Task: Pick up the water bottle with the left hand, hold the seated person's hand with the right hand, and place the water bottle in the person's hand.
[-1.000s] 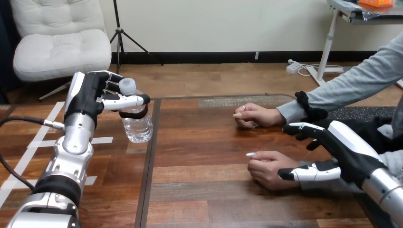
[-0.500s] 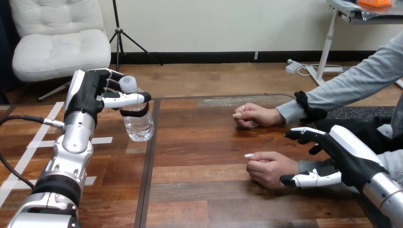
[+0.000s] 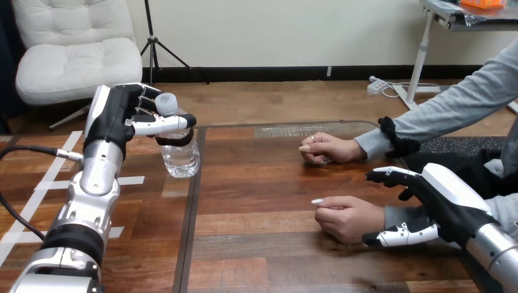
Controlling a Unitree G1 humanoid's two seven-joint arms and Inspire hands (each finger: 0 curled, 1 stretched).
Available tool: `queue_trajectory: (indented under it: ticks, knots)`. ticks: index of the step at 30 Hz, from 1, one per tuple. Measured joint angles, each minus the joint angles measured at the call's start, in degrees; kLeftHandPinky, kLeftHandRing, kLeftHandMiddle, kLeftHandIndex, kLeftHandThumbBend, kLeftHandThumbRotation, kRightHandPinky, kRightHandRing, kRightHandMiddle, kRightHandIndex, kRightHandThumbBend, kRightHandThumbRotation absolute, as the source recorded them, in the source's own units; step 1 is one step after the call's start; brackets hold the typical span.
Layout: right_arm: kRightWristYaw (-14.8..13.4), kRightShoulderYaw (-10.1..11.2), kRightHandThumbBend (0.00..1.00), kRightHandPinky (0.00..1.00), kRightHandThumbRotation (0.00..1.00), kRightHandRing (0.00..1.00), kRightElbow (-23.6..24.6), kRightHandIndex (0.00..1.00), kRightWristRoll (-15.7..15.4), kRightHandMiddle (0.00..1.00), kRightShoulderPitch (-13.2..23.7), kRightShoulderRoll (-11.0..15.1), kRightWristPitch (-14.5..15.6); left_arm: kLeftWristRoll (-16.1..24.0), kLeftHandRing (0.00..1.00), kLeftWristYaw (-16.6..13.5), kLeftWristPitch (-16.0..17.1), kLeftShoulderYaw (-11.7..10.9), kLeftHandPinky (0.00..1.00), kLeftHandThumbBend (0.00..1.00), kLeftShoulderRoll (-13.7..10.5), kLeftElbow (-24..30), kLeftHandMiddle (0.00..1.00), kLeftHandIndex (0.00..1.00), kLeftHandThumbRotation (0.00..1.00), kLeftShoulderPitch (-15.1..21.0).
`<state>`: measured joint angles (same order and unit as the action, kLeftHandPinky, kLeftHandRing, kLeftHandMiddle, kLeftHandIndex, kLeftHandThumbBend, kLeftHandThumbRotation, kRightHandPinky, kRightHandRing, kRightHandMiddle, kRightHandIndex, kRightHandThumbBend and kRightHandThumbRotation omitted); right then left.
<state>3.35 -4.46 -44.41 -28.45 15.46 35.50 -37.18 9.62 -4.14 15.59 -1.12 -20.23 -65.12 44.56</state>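
— At the left of the wooden table [image 3: 262, 183], we are clamping our left hand [image 3: 119, 119] on the water bottle [image 3: 179, 155], with fingers and thumb curling round its neck just under the white cap [image 3: 166, 102].

— Is the bottle resting on the wood?

— It is sitting upright in our grip, but we are not seeing clearly whether its base is touching the table.

— And what are we doing on the right?

— We are holding our right hand [image 3: 449, 204] open beside the person's nearer hand [image 3: 345, 218], which is lying on the table as a loose fist. Our fingers are reaching out straight above that wrist and our thumb is pointing along below it. We are not curling round it, and we cannot tell whether we are touching it.

— And the other one?

— The person's farther hand [image 3: 327, 148] is resting on the table, well apart from both of ours.
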Motion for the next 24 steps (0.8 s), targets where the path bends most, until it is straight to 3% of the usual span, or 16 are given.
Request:
queue_trajectory:
  ticks: [13,24]
  knots:
    - [-3.14,-0.55,1.00,0.70,0.33,0.81,-1.77,0.80,-1.91,0.83,0.85,1.01,-0.11,-0.07,0.41,0.35,0.03,0.00,0.37,0.74,-0.02,0.38,0.45,0.48,0.00,-0.11]
    - [-3.56,-1.64,1.00,0.70,0.25,0.80,-1.82,0.80,-2.62,0.82,1.02,1.04,0.08,-0.08,0.40,0.92,0.70,0.00,0.36,0.75,-0.01,0.61,0.44,0.47,0.00,-0.61]
